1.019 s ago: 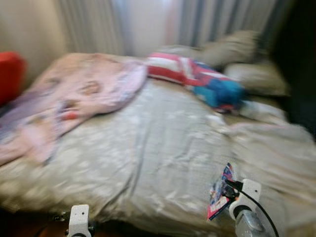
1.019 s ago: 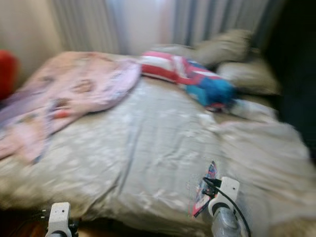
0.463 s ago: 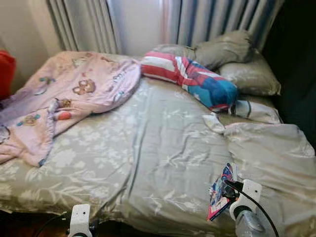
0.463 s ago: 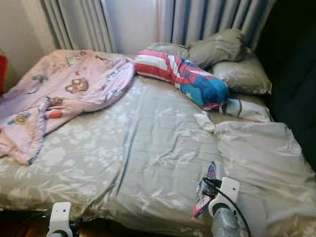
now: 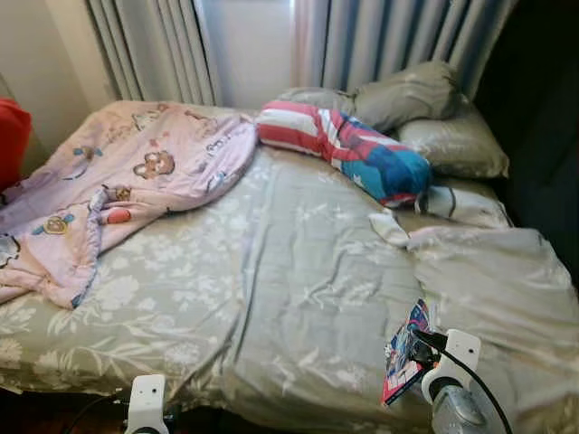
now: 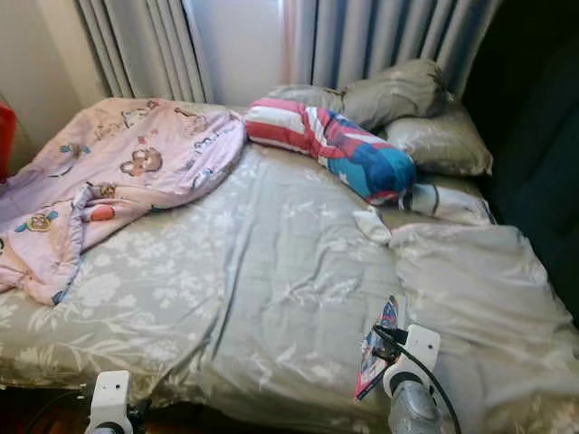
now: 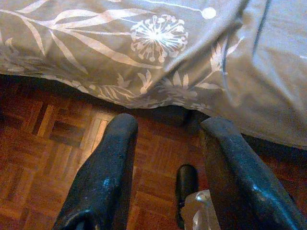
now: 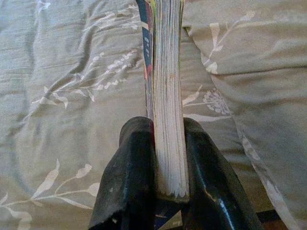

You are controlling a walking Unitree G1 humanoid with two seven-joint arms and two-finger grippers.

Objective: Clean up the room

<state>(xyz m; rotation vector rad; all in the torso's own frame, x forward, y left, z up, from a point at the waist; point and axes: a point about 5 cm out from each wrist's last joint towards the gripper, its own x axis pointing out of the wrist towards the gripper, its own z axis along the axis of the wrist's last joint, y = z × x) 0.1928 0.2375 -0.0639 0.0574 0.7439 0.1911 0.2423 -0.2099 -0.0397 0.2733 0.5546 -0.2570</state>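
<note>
My right gripper [image 8: 168, 143] is shut on a colourful paperback book [image 5: 404, 351], held edge-on over the front right part of the bed; the page block [image 8: 168, 96] sits between the two black fingers [image 8: 127, 177]. The bed carries a grey floral duvet [image 5: 271, 271]. My left gripper [image 7: 165, 158] hangs open and low beside the bed's front edge, above the parquet floor [image 7: 57, 158]. Its wrist [image 5: 146, 404] shows at the bottom left of the head view.
A pink children's blanket [image 5: 118, 181] lies crumpled on the bed's left side. A red, white and blue pillow [image 5: 348, 149], grey pillows [image 5: 425, 108] and a small white sock [image 5: 391, 228] lie near the head. Curtains [image 5: 271, 45] hang behind. A red object [image 5: 11, 140] sits at the left edge.
The head view has sharpened from blur and shifted slightly, so the camera moved. The right gripper still holds the book in the same pose.
</note>
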